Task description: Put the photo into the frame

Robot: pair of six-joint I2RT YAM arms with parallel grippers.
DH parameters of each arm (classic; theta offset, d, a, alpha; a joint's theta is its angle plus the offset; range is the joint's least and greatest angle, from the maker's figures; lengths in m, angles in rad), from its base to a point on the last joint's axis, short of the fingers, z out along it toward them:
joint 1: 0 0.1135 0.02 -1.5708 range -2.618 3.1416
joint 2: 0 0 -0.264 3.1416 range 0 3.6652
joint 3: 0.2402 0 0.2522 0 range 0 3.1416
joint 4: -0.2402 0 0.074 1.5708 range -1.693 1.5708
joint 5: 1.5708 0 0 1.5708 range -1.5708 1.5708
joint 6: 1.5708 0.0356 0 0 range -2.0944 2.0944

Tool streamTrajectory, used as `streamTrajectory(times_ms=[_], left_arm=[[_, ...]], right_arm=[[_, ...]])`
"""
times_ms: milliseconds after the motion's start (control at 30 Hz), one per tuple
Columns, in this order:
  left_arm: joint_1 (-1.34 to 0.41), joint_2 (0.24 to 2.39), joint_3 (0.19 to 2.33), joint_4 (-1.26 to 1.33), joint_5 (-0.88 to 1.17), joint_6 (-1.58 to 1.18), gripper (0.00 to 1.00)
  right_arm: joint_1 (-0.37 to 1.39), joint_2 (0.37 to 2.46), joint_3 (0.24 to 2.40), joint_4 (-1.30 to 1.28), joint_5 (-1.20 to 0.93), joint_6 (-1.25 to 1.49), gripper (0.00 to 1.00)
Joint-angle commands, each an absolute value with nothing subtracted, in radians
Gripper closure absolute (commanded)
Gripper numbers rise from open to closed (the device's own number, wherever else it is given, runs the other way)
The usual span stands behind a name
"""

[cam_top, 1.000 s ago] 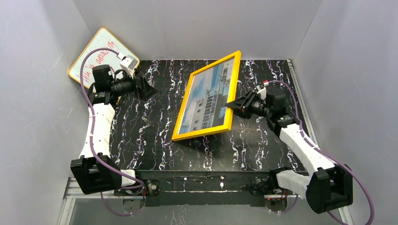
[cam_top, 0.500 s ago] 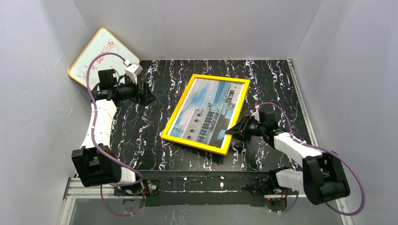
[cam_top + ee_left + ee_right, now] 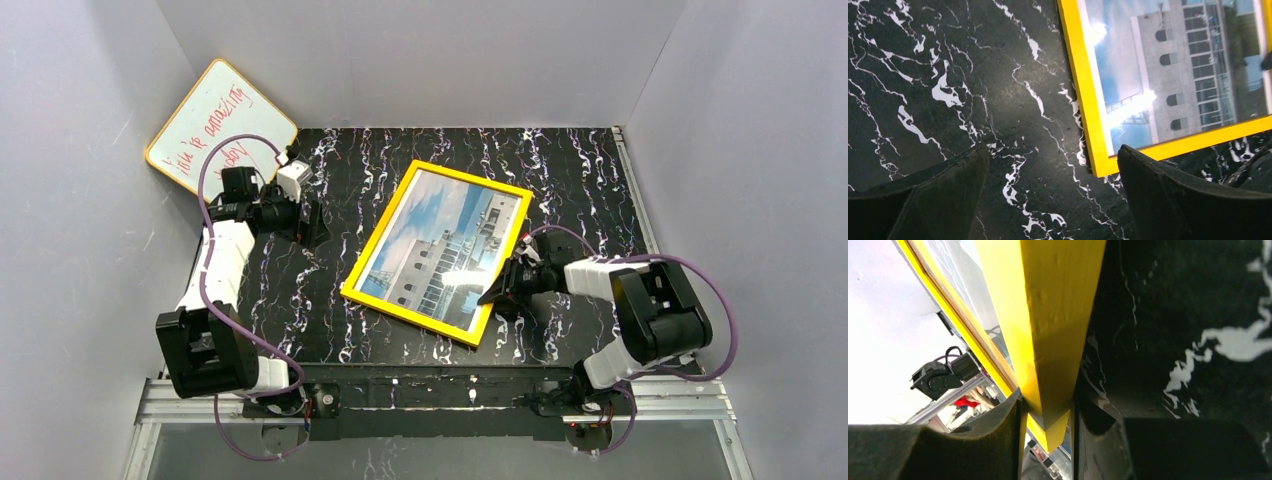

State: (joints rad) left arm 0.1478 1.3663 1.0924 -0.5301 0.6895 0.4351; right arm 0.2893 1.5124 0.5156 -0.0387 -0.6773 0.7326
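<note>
The frame [image 3: 381, 227] lies face up on the black marbled table, its yellow rim tilted diagonally. The photo [image 3: 440, 250] of a white building under blue sky shows behind its glass. My right gripper [image 3: 498, 292] sits low at the frame's right edge. In the right wrist view the yellow frame edge [image 3: 1053, 315] runs between the two fingers [image 3: 973, 440], which are shut on it. My left gripper [image 3: 314, 222] hovers open to the left of the frame, touching nothing. In the left wrist view the frame's corner [image 3: 1100, 167] and the photo [image 3: 1173, 65] lie ahead of the open gripper [image 3: 1052, 150].
A yellow-rimmed whiteboard [image 3: 215, 125] with red handwriting leans in the back left corner behind the left arm. Grey walls close in the table on three sides. The right arm's elbow [image 3: 655, 310] is folded near the table's right front.
The frame has come down from standing steeply tilted to lying on the table, still in the right gripper, which dropped low and nearer. The left arm came lower, staying open.
</note>
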Motion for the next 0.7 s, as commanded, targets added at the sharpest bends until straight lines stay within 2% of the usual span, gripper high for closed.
streamTrajectory(times_ms=[0,100,300,333,367,533,667], left_arm=[[0.151,1.395,1.051,-0.520,0.623,0.527,0.02],[0.151,1.413,1.022,-0.510,0.607,0.560,0.02],[0.152,1.424,0.978,-0.479,0.614,0.527,0.02],[0.153,1.428,0.975,-0.465,0.611,0.502,0.02],[0.152,1.434,0.972,-0.452,0.611,0.477,0.02],[0.153,1.450,0.928,-0.305,0.548,0.319,0.02],[0.152,1.470,0.864,-0.146,0.467,0.187,0.02]], right_arm=[[0.303,1.588,0.614,-0.197,-0.558,0.583,0.97],[0.307,1.608,0.652,-0.250,-0.505,0.551,0.85],[0.308,1.540,0.733,-0.360,-0.354,0.536,0.44],[0.308,1.524,0.750,-0.376,-0.327,0.535,0.27],[0.308,1.511,0.769,-0.392,-0.303,0.534,0.03],[0.308,1.480,0.896,-0.511,-0.103,0.507,0.01],[0.306,1.404,0.941,-0.488,0.184,0.497,0.01]])
